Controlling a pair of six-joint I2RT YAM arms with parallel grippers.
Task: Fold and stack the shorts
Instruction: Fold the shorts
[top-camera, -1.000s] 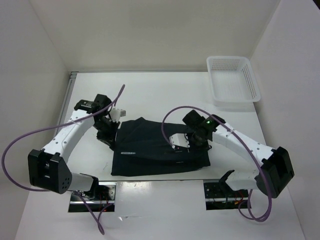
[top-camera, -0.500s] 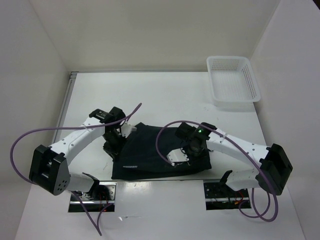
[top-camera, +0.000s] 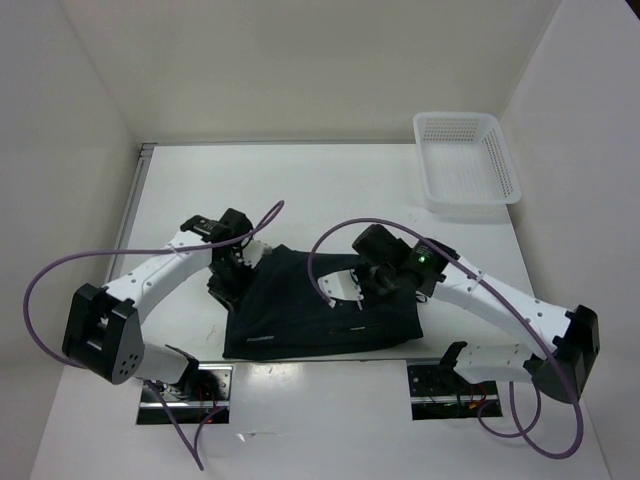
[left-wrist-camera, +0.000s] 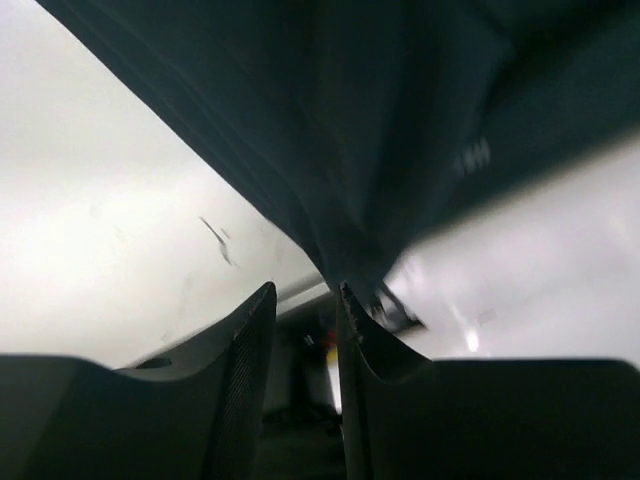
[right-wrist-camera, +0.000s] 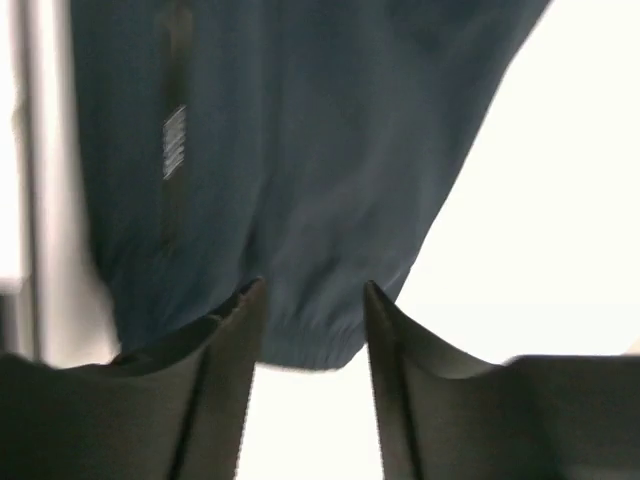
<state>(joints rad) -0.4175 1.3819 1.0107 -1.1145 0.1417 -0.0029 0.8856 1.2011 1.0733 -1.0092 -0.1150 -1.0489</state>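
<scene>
Top external view: plain black soft-cloth shorts (top-camera: 320, 310) lying on the white table (top-camera: 330, 190), near its front edge, between the two arms. Roughly four-sided in outline, near edge fairly straight, far edge rumpled and drawn up into a peak on the left arm's side. Matte and dark throughout, no pattern. Left gripper (top-camera: 238, 272) down at that far corner of the cloth, right gripper (top-camera: 352, 292) over the right-hand part of it. White plastic mesh basket (top-camera: 470, 205) well apart, at the far right corner of the table.

Left wrist view: left gripper (left-wrist-camera: 305, 295) slightly parted, only a narrow gap, nothing pinched in it. Drooping point of the shorts (left-wrist-camera: 380, 130) just beyond the tips; touching or not, impossible to tell. Blurred dark folds running diagonally over the pale table (left-wrist-camera: 110, 230).

Right wrist view: right gripper (right-wrist-camera: 312, 290) spread wider, gripping nothing. Shorts (right-wrist-camera: 300, 150) beyond the fingertips, gathered hem visible through the gap. Tiny pale label (right-wrist-camera: 174, 140) on a darker seam stripe. Bare table (right-wrist-camera: 540, 200) beside the cloth.
</scene>
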